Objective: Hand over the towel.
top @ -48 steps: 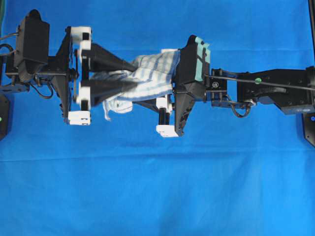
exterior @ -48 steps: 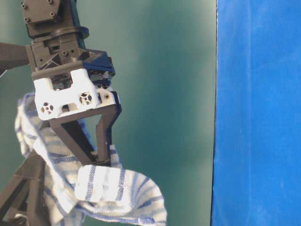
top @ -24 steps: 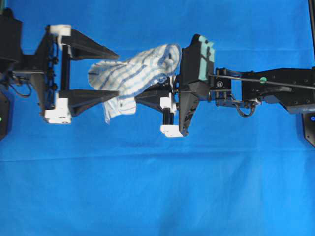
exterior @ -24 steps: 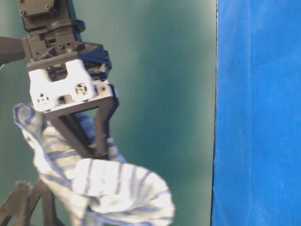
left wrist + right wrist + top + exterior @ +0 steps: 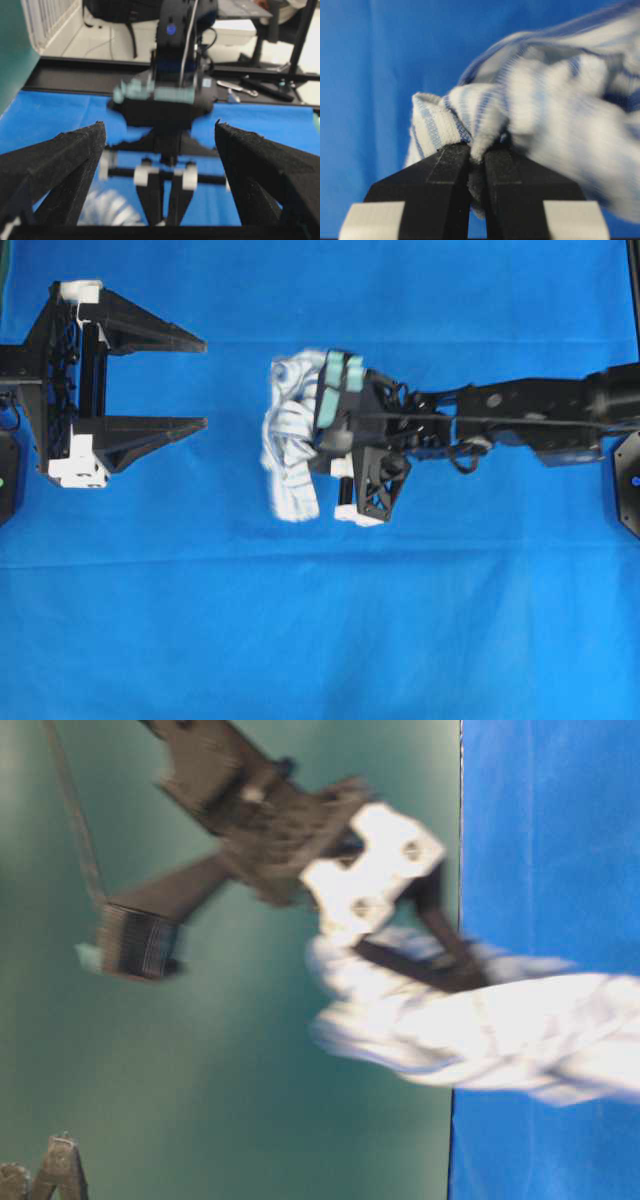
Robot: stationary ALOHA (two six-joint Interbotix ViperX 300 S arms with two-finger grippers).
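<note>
Separation marks this moment: a second ago the left end effector (image 5: 205, 383) had its fingers closing around the towel (image 5: 290, 450) beside the right one, and now it sits far over at the left edge of the overhead view, its two black fingers spread wide apart with nothing between them. A stretch of bare blue cloth lies between it and the towel. The towel, which half a second ago was draped toward the left fingers, now hangs bunched and blurred near the middle of the overhead view, at the tip of the right end effector (image 5: 318, 448). That end effector is clamped on the towel; the right wrist view shows a fold of the striped fabric pinched between the two black fingers (image 5: 442, 172). Its wrist has tipped compared with before.

The surface (image 5: 320, 640) is covered by a plain blue cloth. In the left wrist view a black frame edge borders it at the far side, with a pale floor, cables and dark stands behind.
</note>
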